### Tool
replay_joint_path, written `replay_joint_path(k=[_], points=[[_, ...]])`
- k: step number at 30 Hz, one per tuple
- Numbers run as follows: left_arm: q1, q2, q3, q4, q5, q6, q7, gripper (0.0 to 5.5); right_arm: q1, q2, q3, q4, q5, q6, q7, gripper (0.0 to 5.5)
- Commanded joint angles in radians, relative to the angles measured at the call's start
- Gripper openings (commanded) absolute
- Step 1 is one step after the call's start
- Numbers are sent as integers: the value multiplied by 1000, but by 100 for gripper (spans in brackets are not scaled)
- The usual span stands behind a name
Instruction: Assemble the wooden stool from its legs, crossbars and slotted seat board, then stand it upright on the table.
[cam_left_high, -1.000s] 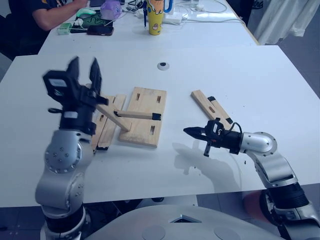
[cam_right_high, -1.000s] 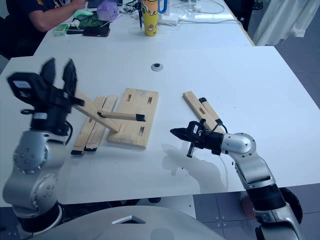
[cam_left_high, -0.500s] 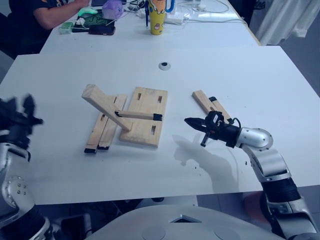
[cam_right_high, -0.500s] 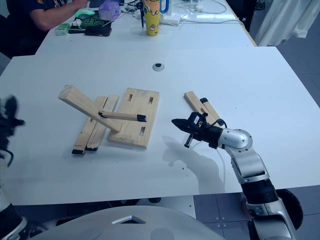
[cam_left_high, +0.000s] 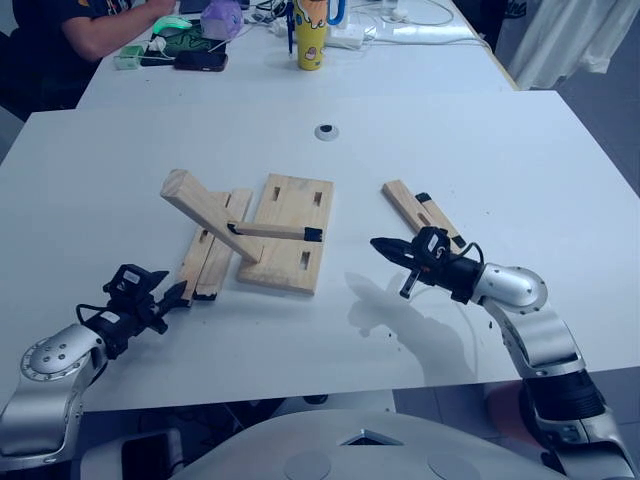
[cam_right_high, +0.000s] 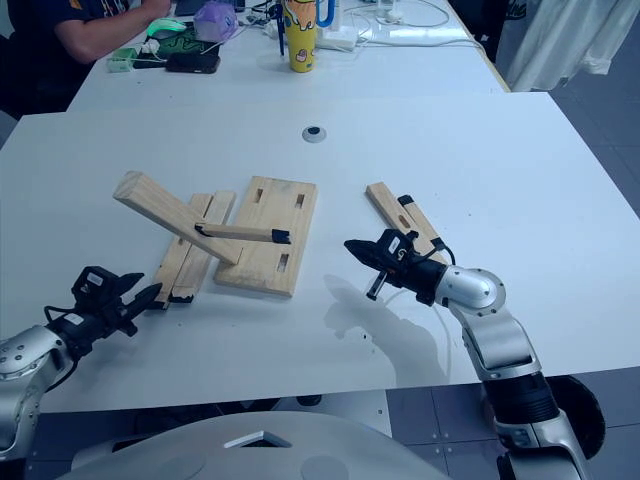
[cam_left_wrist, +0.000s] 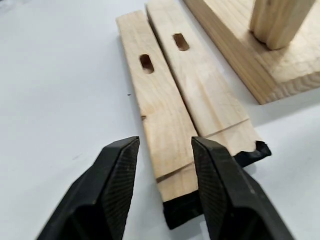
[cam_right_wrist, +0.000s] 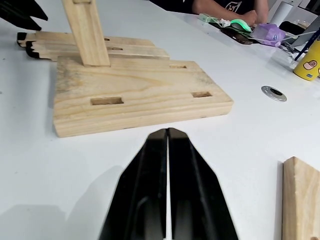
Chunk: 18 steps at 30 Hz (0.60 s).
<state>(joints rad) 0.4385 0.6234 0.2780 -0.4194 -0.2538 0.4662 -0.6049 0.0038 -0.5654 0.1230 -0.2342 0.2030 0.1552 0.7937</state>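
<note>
left eye view, seat board: The slotted seat board (cam_left_high: 287, 232) is lying flat at mid-desk (cam_left_high: 500, 140), slots facing up so legs can be pushed in. Its long axis is running roughly 12 to 6 o'clock.
left eye view, fitted leg: One leg (cam_left_high: 205, 212) is sitting in the board's 7 o'clock corner slot and leaning toward 10 o'clock, so it is probably not fully seated. A crossbar (cam_left_high: 275, 231) is jutting from it toward 3 o'clock.
left eye view, loose legs: The left pair (cam_left_high: 212, 250) is lying at the board's 9 o'clock, running 1 to 7 o'clock, with its black feet nearest the robot. The right pair (cam_left_high: 422, 213) is lying at 3 o'clock, running 11 to 5 o'clock.
left wrist view, left jaws: They are hanging partly open and gripping nothing. Their tips are flanking the left pair's black-footed ends, likely lining up a pick.
right wrist view, right jaws: They are pressing fully together and carrying nothing. They are hovering low and aiming at the board's long edge, apparently waiting between the board and the right pair.
</note>
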Motion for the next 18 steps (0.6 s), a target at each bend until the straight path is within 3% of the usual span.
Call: replay_joint_path(k=[1,14,18], points=[[19,17,-21,11,7,13,-22,193,8,1,-7,-22,-1,10,-12,0],[58,3,-37,7,45,3,7,365,0,-3,2,-24,0,14,-6,0],[55,1,-39,36,60,-12,26,365,2,-4,2,-26,1,15,-5,0]])
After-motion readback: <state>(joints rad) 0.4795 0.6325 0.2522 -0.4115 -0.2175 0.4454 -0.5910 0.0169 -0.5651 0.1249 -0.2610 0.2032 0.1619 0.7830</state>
